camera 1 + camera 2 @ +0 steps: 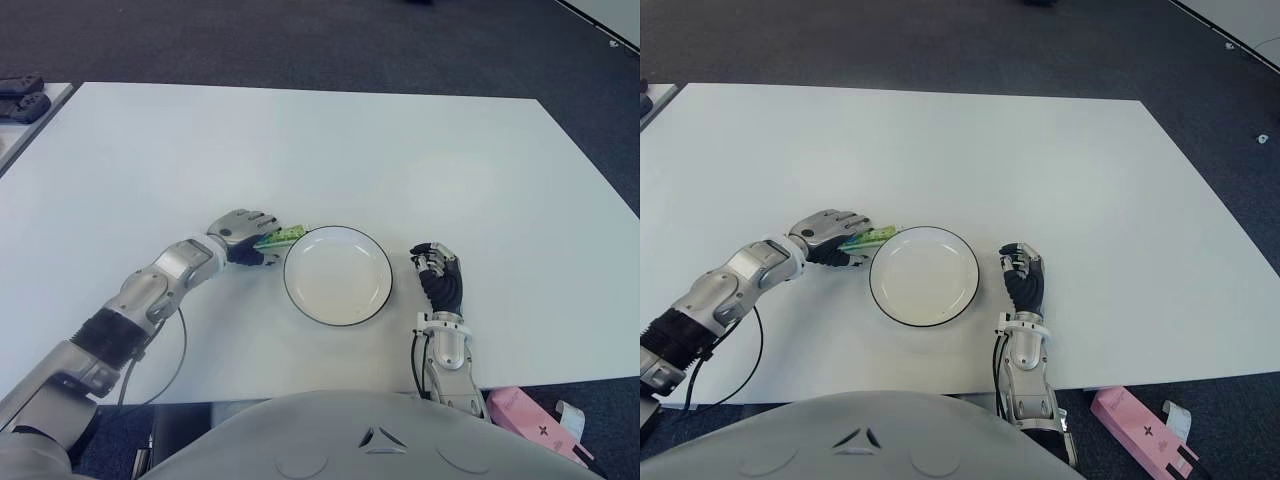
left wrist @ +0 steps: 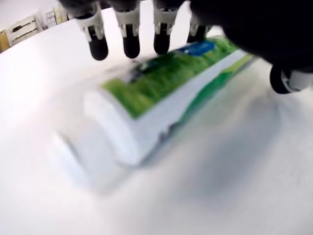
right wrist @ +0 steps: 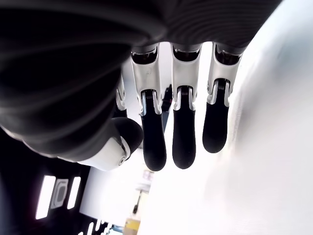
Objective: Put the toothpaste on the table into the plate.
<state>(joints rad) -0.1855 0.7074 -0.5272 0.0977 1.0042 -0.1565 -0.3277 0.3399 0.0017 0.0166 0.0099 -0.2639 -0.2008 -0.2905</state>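
Note:
The green and white toothpaste tube (image 2: 166, 93) lies on the white table (image 1: 300, 140), its green end (image 1: 290, 236) poking out toward the left rim of the plate (image 1: 300, 300). That plate is white with a dark rim and holds nothing. My left hand (image 1: 248, 236) is arched over the tube, palm down. In the left wrist view its fingertips (image 2: 129, 46) hang just past the tube's far side and the thumb (image 2: 286, 78) stands off its end, so no grip shows. My right hand (image 1: 438, 275) shows to the right of the plate, fingers relaxed and holding nothing.
A black cable (image 1: 175, 360) loops under my left forearm near the table's front edge. Dark controllers (image 1: 20, 97) lie on a side table at the far left. A pink box (image 1: 530, 420) lies on the floor at the lower right.

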